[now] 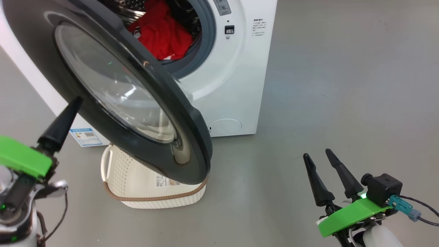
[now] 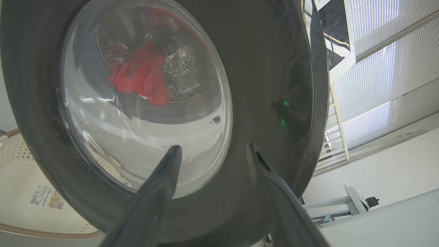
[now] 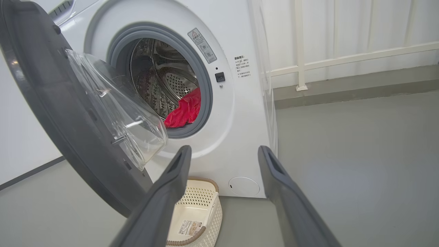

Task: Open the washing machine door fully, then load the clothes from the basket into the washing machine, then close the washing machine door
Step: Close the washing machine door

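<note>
Glossy black round washing machine door [image 1: 193, 137] stands part-open, swung out from the big white front-loading washing machine [image 1: 233, 85]. Left end effector [image 2: 212, 149]: fingers spread, holding nothing, tips close before the door's outer face; contact unclear. Right end effector [image 1: 317, 153]: spread, holding nothing, over the grey floor [image 1: 343, 85], well apart from the door. Bright red fabric clothes [image 1: 164, 34] lie in the steel drum [image 3: 161, 79]. Cream-white perforated plastic basket [image 1: 130, 171] sits on the floor under the door's lower edge.

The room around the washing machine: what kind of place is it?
Probably a lab or test room, not a home laundry: the washing machine stands on a bare grey floor, with a white railing by the wall.
</note>
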Tool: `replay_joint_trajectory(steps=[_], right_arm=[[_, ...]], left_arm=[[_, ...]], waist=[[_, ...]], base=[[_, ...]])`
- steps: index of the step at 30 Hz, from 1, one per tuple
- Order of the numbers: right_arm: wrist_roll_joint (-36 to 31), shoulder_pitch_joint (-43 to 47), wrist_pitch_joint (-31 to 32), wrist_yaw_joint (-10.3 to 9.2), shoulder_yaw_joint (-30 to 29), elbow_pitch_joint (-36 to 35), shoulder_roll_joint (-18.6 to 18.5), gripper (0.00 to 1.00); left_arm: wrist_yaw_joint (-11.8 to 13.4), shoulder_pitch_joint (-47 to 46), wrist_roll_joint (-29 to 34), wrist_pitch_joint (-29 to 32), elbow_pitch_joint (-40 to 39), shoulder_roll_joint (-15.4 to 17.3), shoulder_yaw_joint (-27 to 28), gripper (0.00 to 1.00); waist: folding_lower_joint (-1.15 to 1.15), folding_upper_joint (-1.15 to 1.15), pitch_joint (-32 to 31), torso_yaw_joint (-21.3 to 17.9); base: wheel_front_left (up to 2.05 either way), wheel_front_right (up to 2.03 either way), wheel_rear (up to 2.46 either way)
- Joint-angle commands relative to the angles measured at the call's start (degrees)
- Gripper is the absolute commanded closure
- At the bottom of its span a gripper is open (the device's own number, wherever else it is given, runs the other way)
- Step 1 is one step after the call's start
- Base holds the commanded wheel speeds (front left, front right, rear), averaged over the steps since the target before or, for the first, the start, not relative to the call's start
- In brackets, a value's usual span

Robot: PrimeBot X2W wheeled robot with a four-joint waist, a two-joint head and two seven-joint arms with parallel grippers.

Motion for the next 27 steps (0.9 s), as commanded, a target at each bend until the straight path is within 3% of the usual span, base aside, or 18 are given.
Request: replay_joint_trajectory(steps=[1,15,27], right_arm=[[-0.23,-1.43,-0.26,0.09,1.05,-1.69,-0.34,0.0],[-0.31,-1.02,-0.26,0.09,0.61,-2.09,-0.79,0.0],[-0.46,-1.21,-0.26,0.09,0.97,-2.51,-1.36,0.0]], left_arm=[[-1.88,0.16,1.89,-1.5,-2.14,2.77,1.99,0.0],[-12.99,9.72,12.52,-17.06,-1.59,3.09,2.76,0.0],[-17.01,17.22,18.04,-30.03,1.37,2.33,2.33,0.0]], waist=[[0.0,0.0,-0.08,0.42],[0.0,0.0,0.0,1.9],[0.0,0.0,0.32,2.02]], base=[[0.0,0.0,0.0],[0.0,0.0,0.0],[0.0,0.0,0.0]])
